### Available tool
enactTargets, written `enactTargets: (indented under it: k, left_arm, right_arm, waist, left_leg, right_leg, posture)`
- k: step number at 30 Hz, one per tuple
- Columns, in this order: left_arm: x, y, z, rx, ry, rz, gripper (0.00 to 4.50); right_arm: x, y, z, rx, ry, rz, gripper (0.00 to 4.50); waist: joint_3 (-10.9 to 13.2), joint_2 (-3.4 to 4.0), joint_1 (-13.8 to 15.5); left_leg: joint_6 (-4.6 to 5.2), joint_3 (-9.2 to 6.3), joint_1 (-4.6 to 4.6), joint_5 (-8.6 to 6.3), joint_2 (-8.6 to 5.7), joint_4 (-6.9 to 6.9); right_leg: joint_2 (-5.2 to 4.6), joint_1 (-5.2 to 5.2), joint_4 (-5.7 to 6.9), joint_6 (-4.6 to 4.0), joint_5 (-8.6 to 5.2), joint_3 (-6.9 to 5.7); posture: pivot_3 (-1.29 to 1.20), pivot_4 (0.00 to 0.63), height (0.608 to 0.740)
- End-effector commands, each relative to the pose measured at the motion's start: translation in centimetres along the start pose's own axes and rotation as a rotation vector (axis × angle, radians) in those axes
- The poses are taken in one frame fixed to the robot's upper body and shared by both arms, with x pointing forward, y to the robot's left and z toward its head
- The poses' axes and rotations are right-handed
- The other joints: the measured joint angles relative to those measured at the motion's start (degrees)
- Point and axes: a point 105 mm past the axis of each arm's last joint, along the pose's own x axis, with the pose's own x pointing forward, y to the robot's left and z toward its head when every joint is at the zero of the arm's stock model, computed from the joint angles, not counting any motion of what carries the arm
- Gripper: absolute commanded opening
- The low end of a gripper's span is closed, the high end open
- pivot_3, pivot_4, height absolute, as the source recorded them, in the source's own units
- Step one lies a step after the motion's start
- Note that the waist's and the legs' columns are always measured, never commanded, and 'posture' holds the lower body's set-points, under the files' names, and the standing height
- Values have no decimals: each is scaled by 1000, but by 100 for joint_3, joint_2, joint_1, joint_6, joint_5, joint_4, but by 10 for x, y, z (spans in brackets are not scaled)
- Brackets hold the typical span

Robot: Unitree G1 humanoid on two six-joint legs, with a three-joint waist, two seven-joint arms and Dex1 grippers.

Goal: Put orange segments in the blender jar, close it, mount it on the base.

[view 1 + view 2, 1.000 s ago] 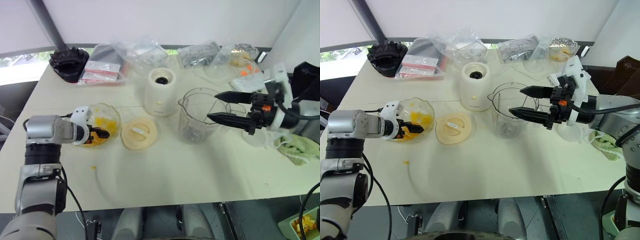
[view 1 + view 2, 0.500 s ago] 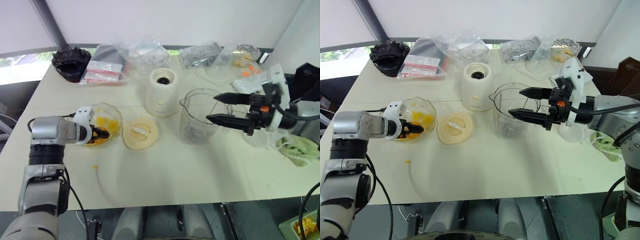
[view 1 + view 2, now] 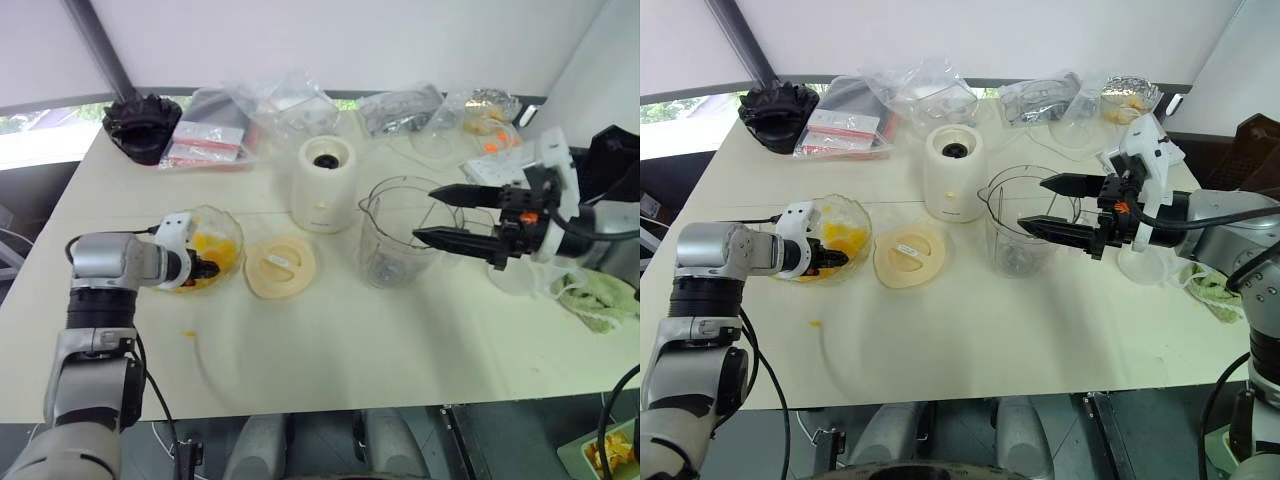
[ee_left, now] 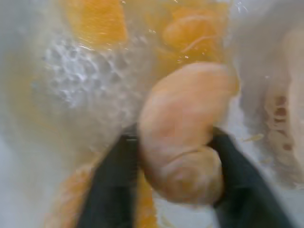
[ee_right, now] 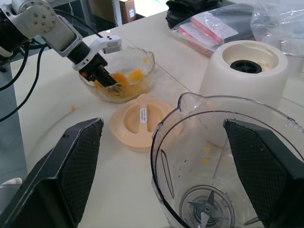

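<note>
1. The left end effector (image 4: 173,190) pinches one of the orange segments (image 4: 187,133) inside the glass bowl (image 5: 142,59).
2. Loading is in hand; next it must lift and carry to the blender jar (image 3: 395,232), mid-worktop (image 3: 330,340).
3. The right end effector (image 3: 440,215) hangs spread wide, empty, at the jar.

The orange segments (image 3: 840,243) are wet, bright orange-yellow wedges heaped in a shallow clear bowl at about nine o'clock on the table; in the left wrist view one pale, plump segment (image 4: 185,133) sits pinched between two black fingers. A small orange scrap (image 3: 814,323) lies on the tabletop at the bowl's six o'clock. The blender jar (image 3: 1018,225), tall, clear and lidless, stands upright near the table's centre, its dark blade (image 5: 204,209) at the bottom. The base (image 3: 953,172), squat and cream-white with a dark top socket, stands just beside the jar's ten o'clock.
</note>
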Motion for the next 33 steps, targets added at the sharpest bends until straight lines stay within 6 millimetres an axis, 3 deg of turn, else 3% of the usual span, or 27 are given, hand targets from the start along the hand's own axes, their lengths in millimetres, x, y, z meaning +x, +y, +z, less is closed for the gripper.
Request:
enactTargets:
  k: [1, 9, 18, 25, 29, 33]
  left_arm:
    - [-4, 2, 4, -11, -24, 2, 1564]
    - [-8, 2, 7, -7, -48, 8, 1564]
    - [-44, -7, 35, -122, -267, -87, 1564]
    - [-60, 7, 16, -272, -356, -92, 1564]
    - [-70, 8, 14, -297, -422, -106, 1564]
    - [-64, 8, 9, -278, -397, -65, 1564]
  right_arm:
    - [-2, -1, 12, -52, -35, -5, 4253]
    - [-1, -1, 12, -54, -37, 0, 4253]
    - [1, -2, 11, -52, -27, 13, 4253]
    - [1, -3, 12, -53, -21, 22, 4253]
    - [2, -3, 12, -52, -22, 23, 4253]
    - [3, -2, 11, -49, -25, 24, 4253]
  waist:
    - [0, 0, -1]
    - [0, 0, -7]
    - [1, -1, -4]
    - [1, -1, -24]
    - [1, -3, 13]
    - [1, -3, 16]
  left_leg:
    - [0, 0, 0, 0, 0, 0]
    - [0, 0, 0, 0, 0, 0]
    - [0, -4, -1, 0, 1, 1]
    - [0, -1, 2, 0, 1, -2]
    - [-2, 3, 0, 1, 1, 5]
    - [-2, 6, 0, 1, 0, 12]
  right_leg:
    - [0, 0, 0, 0, 0, 0]
    - [1, 0, 0, 0, 0, 0]
    - [0, 0, 0, 0, 0, 0]
    - [2, 0, 0, 1, 0, 1]
    - [5, 0, 3, 1, 1, -4]
    - [3, 7, 0, 0, 0, -3]
  posture:
    - [0, 150, 740]
    - [0, 150, 740]
    - [0, 150, 740]
    - [0, 150, 740]
    - [0, 150, 740]
    - [0, 150, 740]
